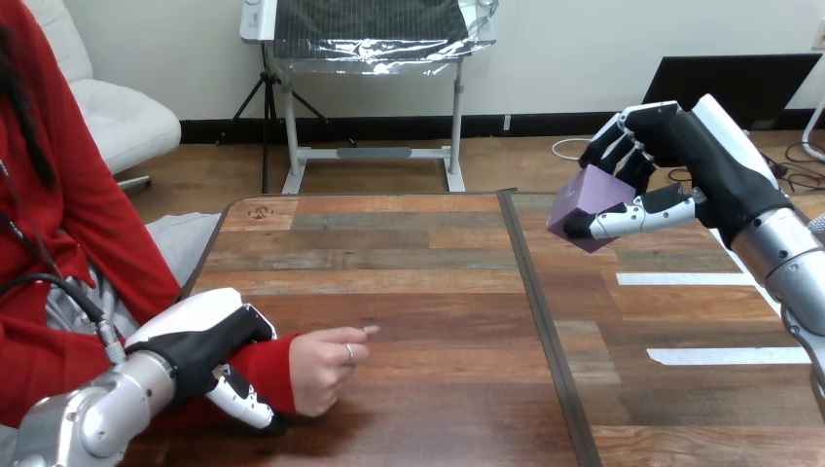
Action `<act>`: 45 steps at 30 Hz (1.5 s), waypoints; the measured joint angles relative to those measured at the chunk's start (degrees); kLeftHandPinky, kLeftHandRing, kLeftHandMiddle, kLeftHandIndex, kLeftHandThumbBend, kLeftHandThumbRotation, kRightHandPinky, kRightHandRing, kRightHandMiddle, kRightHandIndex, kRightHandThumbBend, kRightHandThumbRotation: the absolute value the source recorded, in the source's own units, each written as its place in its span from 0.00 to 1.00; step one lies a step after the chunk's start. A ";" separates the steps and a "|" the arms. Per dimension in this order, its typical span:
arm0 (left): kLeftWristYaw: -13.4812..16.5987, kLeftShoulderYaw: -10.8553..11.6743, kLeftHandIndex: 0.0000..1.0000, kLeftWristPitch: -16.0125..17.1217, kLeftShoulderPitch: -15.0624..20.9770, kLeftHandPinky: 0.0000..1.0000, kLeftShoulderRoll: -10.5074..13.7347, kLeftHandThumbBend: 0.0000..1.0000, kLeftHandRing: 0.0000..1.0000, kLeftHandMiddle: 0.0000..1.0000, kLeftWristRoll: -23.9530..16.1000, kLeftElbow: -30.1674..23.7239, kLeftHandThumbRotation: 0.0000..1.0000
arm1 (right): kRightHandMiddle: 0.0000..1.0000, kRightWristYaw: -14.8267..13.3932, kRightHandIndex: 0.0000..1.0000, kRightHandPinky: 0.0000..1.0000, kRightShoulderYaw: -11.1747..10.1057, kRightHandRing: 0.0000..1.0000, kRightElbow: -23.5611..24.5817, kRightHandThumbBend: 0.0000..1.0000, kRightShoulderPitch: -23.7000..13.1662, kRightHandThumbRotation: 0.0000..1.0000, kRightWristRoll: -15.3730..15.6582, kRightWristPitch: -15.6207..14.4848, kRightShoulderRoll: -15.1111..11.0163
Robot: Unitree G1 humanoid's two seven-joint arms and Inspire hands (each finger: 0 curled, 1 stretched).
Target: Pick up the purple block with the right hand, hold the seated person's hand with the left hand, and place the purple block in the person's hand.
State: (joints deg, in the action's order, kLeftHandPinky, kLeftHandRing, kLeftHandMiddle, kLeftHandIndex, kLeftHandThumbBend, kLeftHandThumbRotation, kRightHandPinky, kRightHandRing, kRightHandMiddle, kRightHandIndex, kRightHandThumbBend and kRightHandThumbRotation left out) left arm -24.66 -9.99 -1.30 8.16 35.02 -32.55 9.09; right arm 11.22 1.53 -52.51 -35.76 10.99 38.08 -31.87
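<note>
My right hand [681, 156] is raised above the right half of the table, fingers and thumb curled round the purple block [584, 206], which hangs clear of the wood. At the lower left, the person's hand [326, 368] rests on the table with its fingers loosely curled. My left hand [209, 342] lies over the person's red-sleeved wrist, its thumb and fingers wrapped round it.
The wooden table [418, 253] has a dark seam [540, 321] running front to back near the middle. Two white tape strips [681, 279] lie on its right half. The person sits at the left edge.
</note>
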 measured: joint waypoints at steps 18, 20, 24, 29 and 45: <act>0.40 2.41 0.39 -0.75 -0.92 0.22 0.07 0.69 0.29 0.37 1.92 -3.49 0.00 | 0.41 -0.06 0.45 0.31 0.04 0.35 -0.86 0.79 0.08 0.00 0.06 -0.43 0.44; 0.40 2.55 0.39 -1.17 -0.92 0.22 0.05 0.69 0.29 0.37 2.31 -4.03 0.00 | 0.41 -0.07 0.45 0.31 0.03 0.35 -0.86 0.79 0.09 0.00 0.05 -0.43 0.51; 0.40 2.94 0.39 -1.79 -0.87 0.22 0.04 0.69 0.29 0.38 3.00 -4.95 0.00 | 0.41 -0.07 0.45 0.31 0.03 0.35 -0.89 0.78 0.09 0.00 -0.03 -0.33 0.73; 0.39 3.08 0.39 -2.47 -0.61 0.22 0.04 0.68 0.30 0.38 3.28 -5.83 0.00 | 0.41 -0.07 0.45 0.31 0.03 0.35 -0.89 0.78 0.18 0.00 -0.04 -0.15 1.08; 0.38 3.06 0.39 -3.19 0.83 0.22 -0.67 0.68 0.29 0.37 3.86 -6.18 0.00 | 0.41 -0.21 0.45 0.31 0.05 0.36 -0.89 0.78 1.69 0.00 -0.02 -0.15 2.91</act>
State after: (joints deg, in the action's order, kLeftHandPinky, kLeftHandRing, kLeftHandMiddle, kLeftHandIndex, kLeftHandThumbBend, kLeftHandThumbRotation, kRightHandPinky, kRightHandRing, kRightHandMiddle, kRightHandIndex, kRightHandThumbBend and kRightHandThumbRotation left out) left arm -24.28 -6.92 -4.49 8.99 34.35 -28.70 2.91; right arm 11.00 1.58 -53.40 -34.07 10.97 37.94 -28.95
